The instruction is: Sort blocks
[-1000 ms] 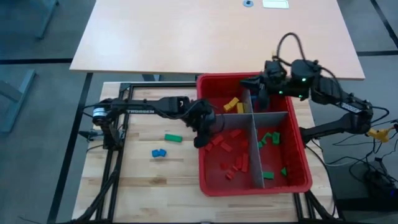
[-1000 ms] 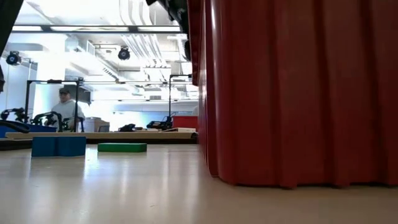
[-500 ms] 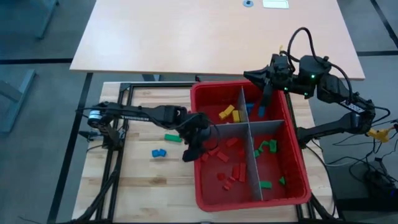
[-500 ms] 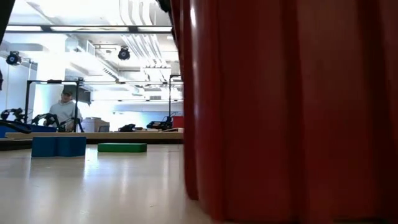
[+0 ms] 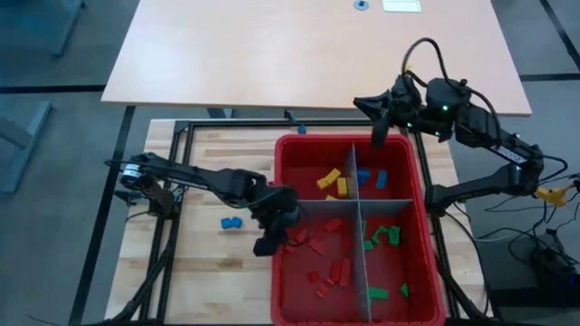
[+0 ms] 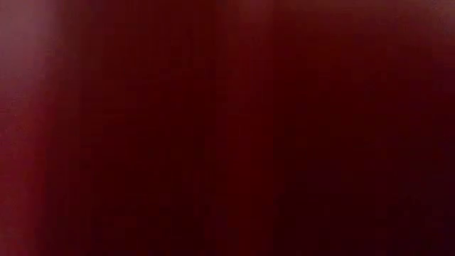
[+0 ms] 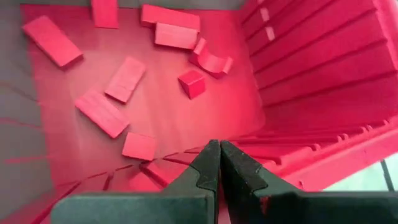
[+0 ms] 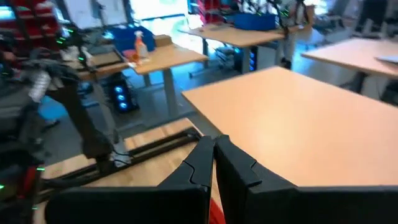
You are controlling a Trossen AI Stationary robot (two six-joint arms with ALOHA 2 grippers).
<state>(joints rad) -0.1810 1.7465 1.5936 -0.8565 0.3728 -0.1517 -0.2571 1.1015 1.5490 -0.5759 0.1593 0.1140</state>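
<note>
Red plastic bin [image 5: 290,154], high view: four compartments split by grey dividers [image 5: 354,235]; yellow blocks [image 5: 333,180] in the far left compartment, blue blocks [image 5: 378,178] in the far right, red blocks [image 5: 331,269] in the near left, green blocks [image 5: 388,236] in the near right; one more blue block [image 5: 231,222] lies on the wooden table [image 5: 204,281] outside the bin, on its left; left arm stretched low across the table, left gripper [image 5: 266,244] at the bin's left wall; right arm raised, right gripper [image 5: 365,106] above the bin's far rim; finger gaps too small to judge here.

Low view: a dark red surface fills the whole frame; nothing else can be made out.

Left wrist view: left gripper [image 7: 216,163], fingers pressed together with nothing between them, tips at the ribbed red wall; beyond, loose red blocks [image 7: 124,79] scattered flat on the compartment floor, one small cube [image 7: 192,83] tilted on an edge; grey divider [image 7: 12,124] at one side, partly cut off.

Right wrist view: right gripper [image 8: 211,155], fingers closed and empty, aimed over a tan desk [image 8: 298,118]; only a sliver of red bin rim shows; further desks and equipment blur in the room behind.
</note>
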